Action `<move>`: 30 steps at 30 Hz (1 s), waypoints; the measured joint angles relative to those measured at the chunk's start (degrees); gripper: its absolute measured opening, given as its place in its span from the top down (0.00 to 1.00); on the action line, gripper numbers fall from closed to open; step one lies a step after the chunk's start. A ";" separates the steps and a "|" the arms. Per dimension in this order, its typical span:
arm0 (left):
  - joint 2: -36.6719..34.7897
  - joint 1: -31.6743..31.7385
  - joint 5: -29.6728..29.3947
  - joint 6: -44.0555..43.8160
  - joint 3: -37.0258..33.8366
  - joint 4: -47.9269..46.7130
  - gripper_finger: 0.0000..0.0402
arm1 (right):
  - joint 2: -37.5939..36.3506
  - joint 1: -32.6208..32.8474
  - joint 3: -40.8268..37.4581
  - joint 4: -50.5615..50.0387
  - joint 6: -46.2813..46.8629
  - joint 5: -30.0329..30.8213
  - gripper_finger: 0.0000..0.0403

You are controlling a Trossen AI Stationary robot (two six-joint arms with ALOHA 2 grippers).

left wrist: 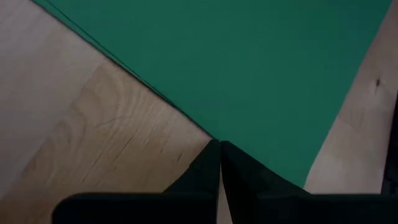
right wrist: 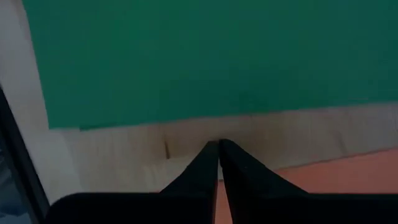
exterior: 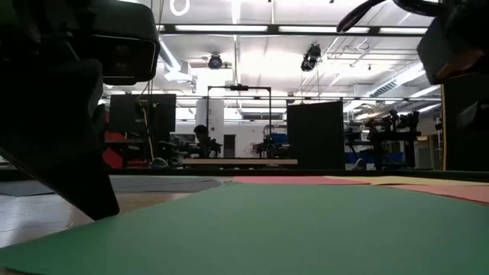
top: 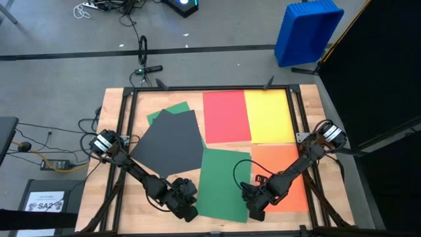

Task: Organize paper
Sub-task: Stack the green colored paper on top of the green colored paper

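A wooden table inside a dark frame is seen from above, on grey floor, with a blue bin beyond its far right corner and a white sheet marked SA2 off its near left corner.

The paper is spread flat over the tabletop. A red sheet and a yellow sheet lie side by side at the far edge, edges touching, long axes running far to near. An orange sheet sits at the near right, close to the frame rail. A large green sheet lies at near centre, long axis far to near. A dark grey sheet is rotated off square and covers most of a second green sheet. Bare wood is left along the left side and near edge.

The left gripper is placed at the green sheet's near left corner, fingers pressed together, holding nothing. The right gripper is placed between the green and orange sheets, fingers likewise pressed together and empty.

The left wrist view alone shows its fingertips meeting at the green sheet's edge. The right wrist view shows a strip of bare wood between green and orange. The low view shows a lit workshop behind.
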 joint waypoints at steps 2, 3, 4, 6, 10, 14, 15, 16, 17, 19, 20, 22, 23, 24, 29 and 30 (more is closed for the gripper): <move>-0.04 0.00 0.02 0.07 0.00 -0.10 1.00 | -0.76 0.16 -0.01 -0.82 0.14 -0.15 1.00; -0.23 -0.02 0.02 0.32 0.00 -0.44 1.00 | -1.41 0.21 -0.02 -1.25 0.32 -0.04 1.00; -0.57 -0.02 0.04 0.86 0.00 -1.10 1.00 | -2.14 0.23 -0.02 -1.49 0.60 0.20 1.00; -1.72 -0.02 0.04 1.12 0.00 -3.37 1.00 | -3.63 0.18 -0.02 -2.67 1.07 1.24 1.00; -5.60 -0.01 -1.20 1.52 0.00 -10.45 1.00 | -6.15 0.50 -0.02 -1.98 0.74 4.94 1.00; -10.28 1.31 -5.44 6.95 0.00 -15.49 1.00 | -6.37 1.21 -0.02 5.78 -2.85 7.29 1.00; -11.16 2.32 -6.47 9.65 0.00 -15.84 1.00 | -6.04 1.30 -0.01 8.84 -3.78 7.62 1.00; -11.94 3.68 -7.17 12.52 0.02 -15.97 1.00 | -5.67 1.41 0.02 11.86 -4.62 7.79 1.00; -12.50 5.48 -7.19 15.65 0.02 -15.93 1.00 | -5.15 1.70 0.02 13.70 -5.49 8.32 1.00; -12.85 10.00 -6.42 22.08 0.02 -14.90 1.00 | -3.97 1.87 0.54 15.22 -6.45 9.00 1.00; -12.87 12.38 -5.37 26.05 0.02 -14.00 1.00 | -3.19 1.89 1.24 15.50 -6.85 9.36 1.00; -12.87 17.55 -3.27 33.86 0.00 -12.23 1.00 | -1.62 1.89 2.88 15.67 -7.82 9.43 1.00; -12.87 20.09 -2.16 37.53 0.01 -10.76 1.00 | -0.55 1.95 3.78 15.69 -8.62 9.47 1.00; -12.87 22.62 -0.79 40.79 0.02 -9.11 1.00 | 0.64 2.12 4.96 15.60 -9.49 9.52 1.00; -12.54 33.56 9.78 53.09 0.00 0.49 1.00 | 5.62 3.13 10.50 14.38 -13.80 9.62 1.00; -12.39 35.11 11.69 54.62 0.03 2.16 1.00 | 6.52 3.17 11.24 14.04 -14.06 9.56 1.00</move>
